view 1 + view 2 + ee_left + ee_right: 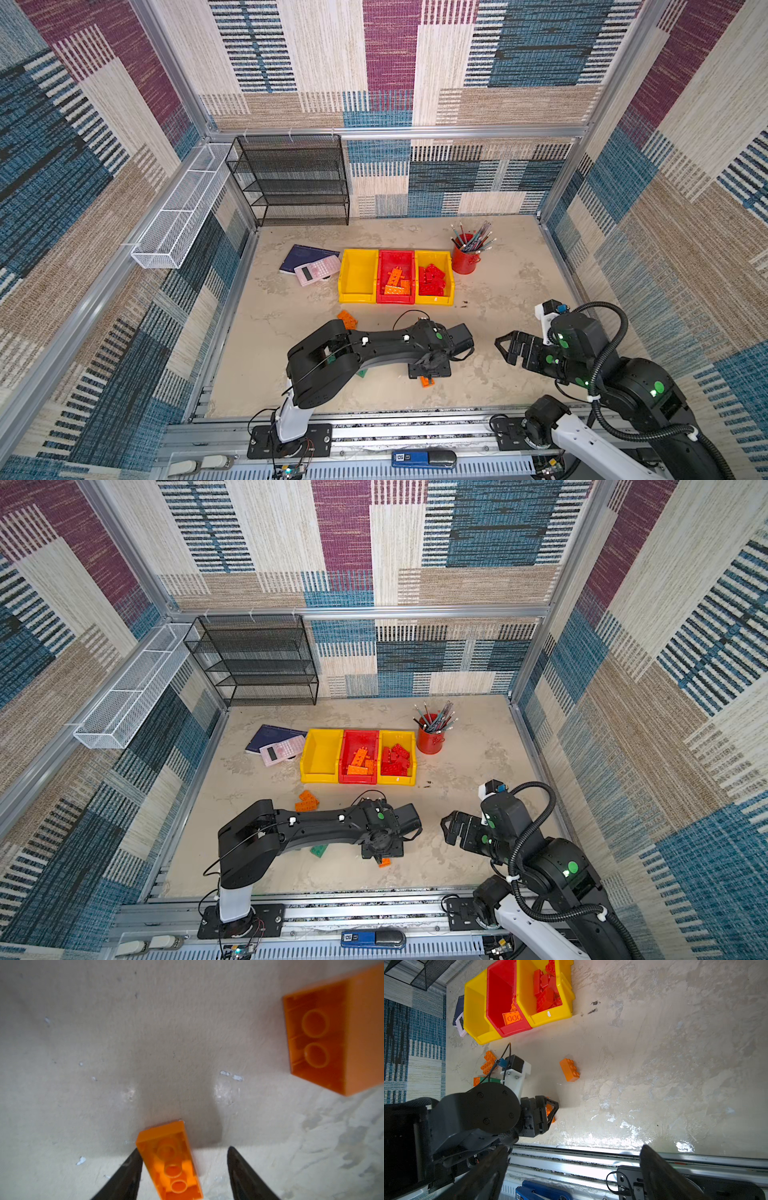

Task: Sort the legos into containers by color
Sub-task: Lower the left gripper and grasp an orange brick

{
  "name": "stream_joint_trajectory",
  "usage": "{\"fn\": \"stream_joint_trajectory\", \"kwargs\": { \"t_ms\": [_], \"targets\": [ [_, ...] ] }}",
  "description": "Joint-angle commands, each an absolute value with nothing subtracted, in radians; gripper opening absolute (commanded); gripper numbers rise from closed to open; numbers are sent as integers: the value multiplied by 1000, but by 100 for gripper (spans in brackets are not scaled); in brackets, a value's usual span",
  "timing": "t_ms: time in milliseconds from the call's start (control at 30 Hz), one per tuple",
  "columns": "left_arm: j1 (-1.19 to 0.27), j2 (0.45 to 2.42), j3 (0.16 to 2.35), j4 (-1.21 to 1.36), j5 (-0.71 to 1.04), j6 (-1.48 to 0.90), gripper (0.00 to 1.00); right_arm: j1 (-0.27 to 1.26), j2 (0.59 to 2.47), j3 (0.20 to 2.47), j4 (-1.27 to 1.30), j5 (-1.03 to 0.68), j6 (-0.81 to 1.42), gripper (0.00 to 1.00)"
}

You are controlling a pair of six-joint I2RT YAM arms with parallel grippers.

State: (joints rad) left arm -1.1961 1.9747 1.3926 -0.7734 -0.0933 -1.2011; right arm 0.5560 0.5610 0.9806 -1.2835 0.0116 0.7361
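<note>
Three containers stand in a row in both top views: an empty yellow bin, a red bin with orange legos, and a yellow bin with red legos. My left gripper points down at the table, jaws apart around a small orange brick. The brick leans on one finger, with a gap to the other. Another orange brick lies just beyond. More orange bricks and a green one lie by the left arm. My right gripper hovers open and empty.
A red pencil cup stands right of the bins. A pink calculator on a dark notebook lies to their left. A black mesh shelf and a white wire basket sit at the back left.
</note>
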Motion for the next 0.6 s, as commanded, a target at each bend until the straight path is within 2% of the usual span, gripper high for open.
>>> {"fn": "stream_joint_trajectory", "kwargs": {
  "t_ms": [0, 167, 433, 567],
  "targets": [
    [-1197, 1985, 1412, -823, -82, -1209, 64, 557, 559, 971, -1273, 25, 734, 100],
    [-1196, 2014, 1423, -844, -56, -1206, 59, 557, 562, 947, -1248, 13, 725, 99],
    [-1196, 1981, 1364, -851, -38, -1211, 27, 556, 604, 965, -1207, 21, 712, 100],
    [-1175, 1939, 1366, -883, -71, -1182, 18, 554, 630, 1010, -1209, 38, 705, 100]
  ]
}}
